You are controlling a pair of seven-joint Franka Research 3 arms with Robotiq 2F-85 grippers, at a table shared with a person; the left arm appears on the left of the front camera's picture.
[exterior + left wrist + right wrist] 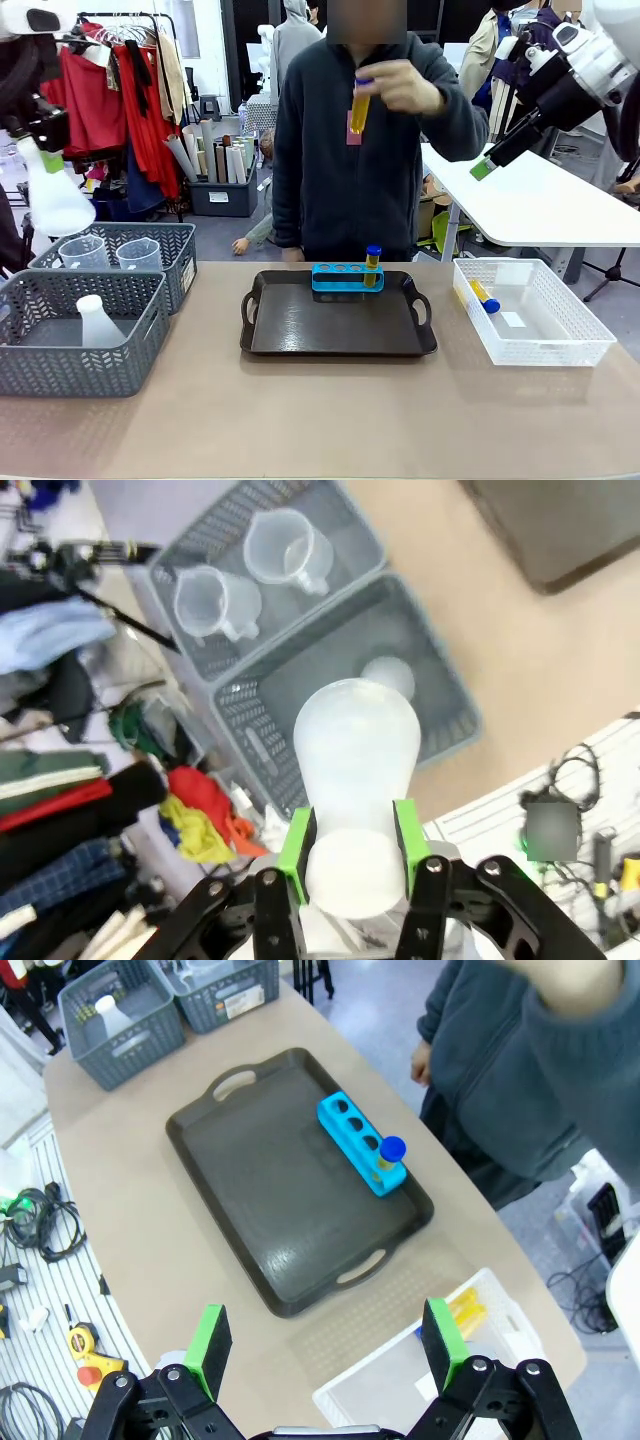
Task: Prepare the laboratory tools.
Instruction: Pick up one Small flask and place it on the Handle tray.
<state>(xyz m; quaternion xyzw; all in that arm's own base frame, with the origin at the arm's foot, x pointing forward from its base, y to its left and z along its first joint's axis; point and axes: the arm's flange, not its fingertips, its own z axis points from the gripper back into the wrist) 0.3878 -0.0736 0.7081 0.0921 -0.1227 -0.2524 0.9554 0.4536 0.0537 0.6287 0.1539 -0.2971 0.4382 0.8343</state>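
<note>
My left gripper (350, 842) is shut on the neck of a translucent white conical flask (355, 745), held high above the grey baskets at the table's left; in the front view the flask (55, 198) hangs at the upper left. A second flask (98, 322) stands in the near basket, and two clear beakers (83, 251) stand in the far one. My right gripper (327, 1345) is open and empty, raised at the upper right (485, 168). The person holds up a yellow test tube (360, 108). One tube (372, 265) stands in the blue rack (347, 277).
A dark tray (300, 330) lies mid-table under the rack. A white mesh bin (560, 335) at the right holds a capped tube (484, 296). The grey baskets (70, 365) fill the left edge. Bare tabletop lies in front of the tray.
</note>
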